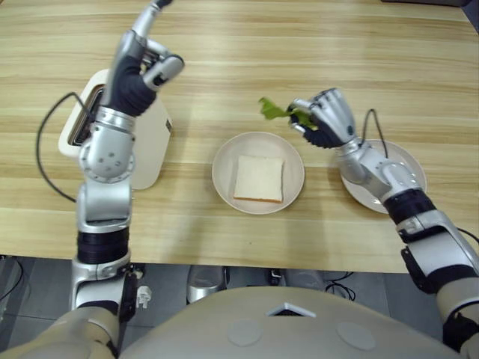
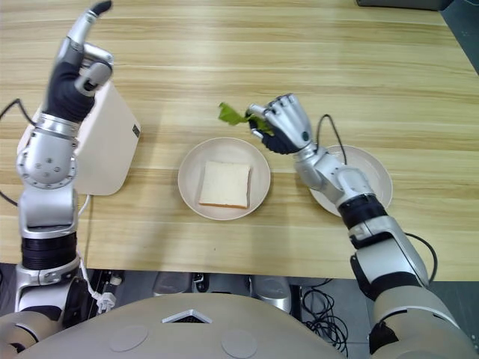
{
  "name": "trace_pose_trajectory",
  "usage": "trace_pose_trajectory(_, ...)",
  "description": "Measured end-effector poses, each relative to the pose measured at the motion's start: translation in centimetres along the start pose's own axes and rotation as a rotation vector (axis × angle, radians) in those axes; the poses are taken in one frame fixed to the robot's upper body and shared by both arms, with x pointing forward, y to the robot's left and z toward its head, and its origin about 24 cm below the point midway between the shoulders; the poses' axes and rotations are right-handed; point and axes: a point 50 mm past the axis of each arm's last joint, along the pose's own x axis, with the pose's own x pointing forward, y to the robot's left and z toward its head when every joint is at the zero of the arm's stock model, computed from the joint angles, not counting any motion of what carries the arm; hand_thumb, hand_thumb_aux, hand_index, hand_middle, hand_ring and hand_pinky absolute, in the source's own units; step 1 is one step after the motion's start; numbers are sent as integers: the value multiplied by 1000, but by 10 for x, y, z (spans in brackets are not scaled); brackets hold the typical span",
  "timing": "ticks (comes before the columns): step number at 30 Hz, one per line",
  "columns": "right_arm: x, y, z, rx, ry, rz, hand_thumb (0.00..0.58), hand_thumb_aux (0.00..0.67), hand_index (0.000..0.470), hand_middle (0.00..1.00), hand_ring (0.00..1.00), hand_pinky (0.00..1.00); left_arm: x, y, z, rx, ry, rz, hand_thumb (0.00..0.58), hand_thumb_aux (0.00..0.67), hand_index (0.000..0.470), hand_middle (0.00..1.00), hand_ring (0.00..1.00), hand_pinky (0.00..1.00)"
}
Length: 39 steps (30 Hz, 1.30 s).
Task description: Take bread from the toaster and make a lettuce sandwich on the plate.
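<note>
Lettuce step. Right hand (image 1: 327,118), centre-right, grasps lettuce (image 1: 271,109) beyond the plate (image 1: 223,161) rim; bread (image 1: 259,178) lies on it. Left hand (image 1: 147,72), upper left above toaster (image 1: 152,146), curled, empty. Next: bring lettuce over bread, release.

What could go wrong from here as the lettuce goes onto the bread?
1. The lettuce sticks out of the right hand and looks to be past the plate rim; released early, it may land on the table, not the bread.
2. The right forearm lies over the second plate and might nudge it.
3. The left hand hangs above the toaster; lowering could knock it.
</note>
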Motion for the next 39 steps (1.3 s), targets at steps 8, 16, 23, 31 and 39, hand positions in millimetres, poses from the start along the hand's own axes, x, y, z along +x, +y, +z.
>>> trace_pose_trajectory(8,0,43,27,10,-141,173,580,670,460,1000,1000,1000,-23,46,-11,100,99,102,0,0,0,0,0,0)
trace_pose_trajectory(16,-24,49,55,114,-298,270,580,670,460,1000,1000,1000,-53,56,-54,140,327,127,0,0,0,0,0,0)
trace_pose_trajectory(23,-39,41,58,133,-302,304,580,670,460,1000,1000,1000,-55,55,-60,145,351,139,0,0,0,0,0,0)
trace_pose_trajectory(31,-40,41,47,125,-233,334,0,0,0,0,0,0,-64,41,-72,193,423,54,0,0,0,0,0,0)
trace_pose_trajectory(39,-44,45,38,107,-172,357,0,0,0,0,0,0,-63,34,-73,184,424,12,0,0,0,0,0,0)
